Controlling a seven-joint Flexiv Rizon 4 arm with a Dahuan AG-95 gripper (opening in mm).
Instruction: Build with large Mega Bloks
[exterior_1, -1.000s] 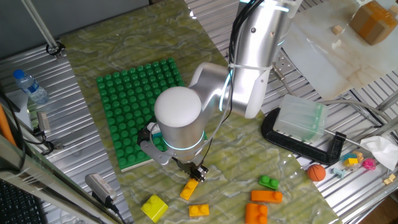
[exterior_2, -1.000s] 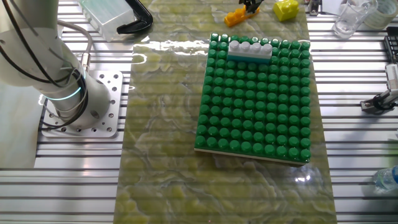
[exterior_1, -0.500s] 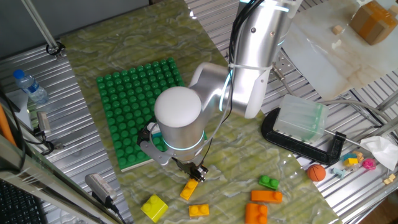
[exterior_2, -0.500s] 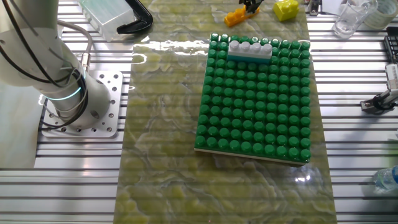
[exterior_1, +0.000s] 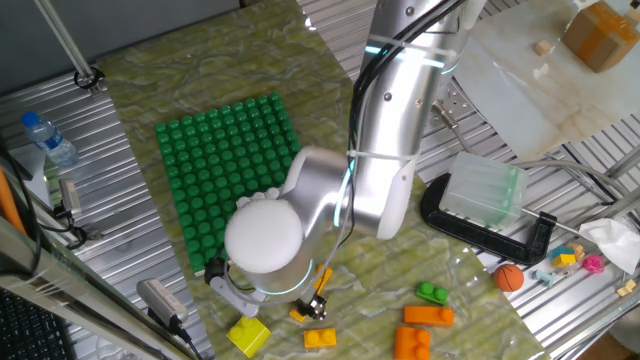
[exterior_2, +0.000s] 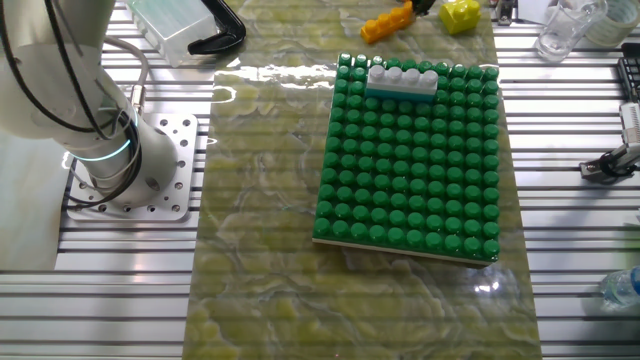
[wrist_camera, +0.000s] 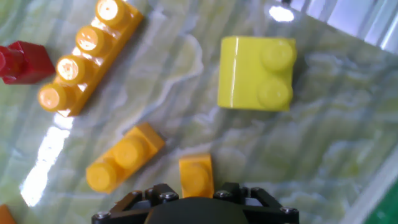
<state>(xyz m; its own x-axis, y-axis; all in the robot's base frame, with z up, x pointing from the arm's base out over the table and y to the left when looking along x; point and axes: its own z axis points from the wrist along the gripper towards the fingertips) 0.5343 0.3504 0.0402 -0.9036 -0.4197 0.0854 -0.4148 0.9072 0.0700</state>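
Note:
My gripper (wrist_camera: 196, 188) is open over an orange Mega Blok (wrist_camera: 196, 175), seen end-on between the jaws in the hand view. From the side, the gripper (exterior_1: 320, 292) is just over that brick, which lies on the mat. Below lie a yellow two-stud block (wrist_camera: 258, 73), a short orange brick (wrist_camera: 123, 160) and a long orange four-stud brick (wrist_camera: 87, 59). A white four-stud brick (exterior_2: 402, 78) sits on the green baseplate (exterior_2: 410, 170) at one edge. In the other fixed view the orange brick (exterior_2: 387, 21) lies on the mat next to the yellow block (exterior_2: 460, 15).
More orange bricks (exterior_1: 428, 316) and a green one (exterior_1: 433, 293) lie to the right, with a small orange ball (exterior_1: 509, 277) beyond. A black clamp with a clear box (exterior_1: 485, 195) stands right of the arm. A water bottle (exterior_1: 48, 140) lies at the left.
The arm's wrist has swung down toward the near-left. The orange brick still lies where it was on the mat.

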